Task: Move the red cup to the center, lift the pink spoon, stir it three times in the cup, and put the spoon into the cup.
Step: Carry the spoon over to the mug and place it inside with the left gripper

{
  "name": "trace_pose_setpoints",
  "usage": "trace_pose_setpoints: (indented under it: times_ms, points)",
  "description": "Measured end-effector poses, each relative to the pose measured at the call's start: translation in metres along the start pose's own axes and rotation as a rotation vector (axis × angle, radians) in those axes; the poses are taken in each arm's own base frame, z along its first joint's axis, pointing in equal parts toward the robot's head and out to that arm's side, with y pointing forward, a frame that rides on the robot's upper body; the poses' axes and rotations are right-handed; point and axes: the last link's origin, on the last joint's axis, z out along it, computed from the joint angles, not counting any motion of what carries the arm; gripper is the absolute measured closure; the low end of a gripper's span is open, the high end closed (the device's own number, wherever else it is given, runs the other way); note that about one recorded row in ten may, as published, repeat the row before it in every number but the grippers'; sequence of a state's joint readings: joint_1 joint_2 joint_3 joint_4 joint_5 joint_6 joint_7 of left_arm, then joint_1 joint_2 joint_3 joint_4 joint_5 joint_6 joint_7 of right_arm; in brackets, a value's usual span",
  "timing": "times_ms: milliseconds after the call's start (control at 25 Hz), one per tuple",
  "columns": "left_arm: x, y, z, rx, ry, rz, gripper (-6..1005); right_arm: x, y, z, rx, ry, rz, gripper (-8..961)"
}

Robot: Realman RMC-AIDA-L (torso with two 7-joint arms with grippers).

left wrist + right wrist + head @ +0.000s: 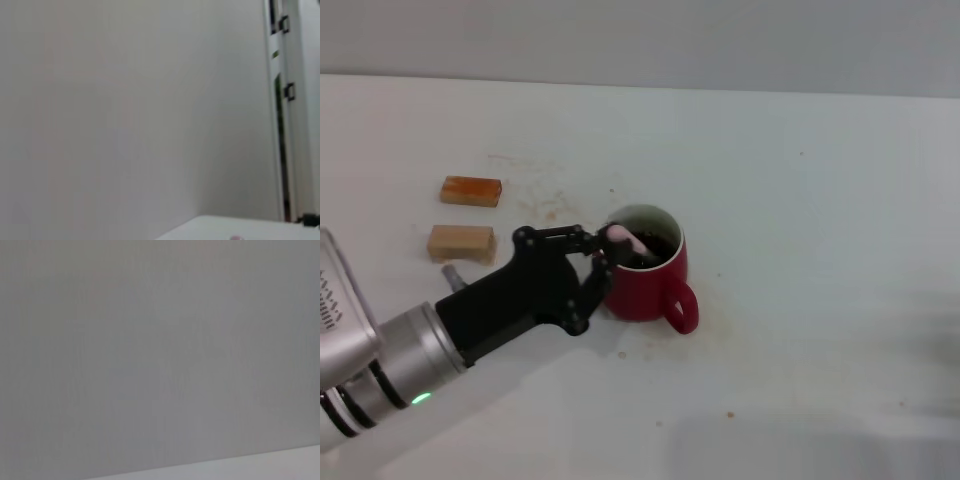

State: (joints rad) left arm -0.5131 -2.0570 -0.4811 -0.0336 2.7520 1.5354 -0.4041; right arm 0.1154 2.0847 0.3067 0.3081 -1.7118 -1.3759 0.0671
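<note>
The red cup stands on the white table near the middle, its handle toward the front right, with dark liquid inside. My left gripper is at the cup's left rim, shut on the pink spoon, whose pale pink handle slants over the rim with its bowl down in the liquid. The left wrist view shows a wall, a strip of table and a sliver of pink at the edge. The right gripper is out of view.
Two wooden blocks lie at the left of the table: an orange one and a tan one just in front of it. Faint brown stains mark the table between the blocks and the cup.
</note>
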Motion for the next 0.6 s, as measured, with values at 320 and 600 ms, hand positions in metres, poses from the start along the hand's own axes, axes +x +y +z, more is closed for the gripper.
trace_pose_setpoints:
  times_ms: [320,600]
  points:
    - [0.000,0.006,-0.013,0.019,0.026,-0.020,866,0.001,0.001,0.001,-0.004,0.005,0.001,953]
    - [-0.001,-0.005,-0.029,0.092,0.014,-0.009,867,0.000,0.003,0.004,-0.016,0.005,0.001,953]
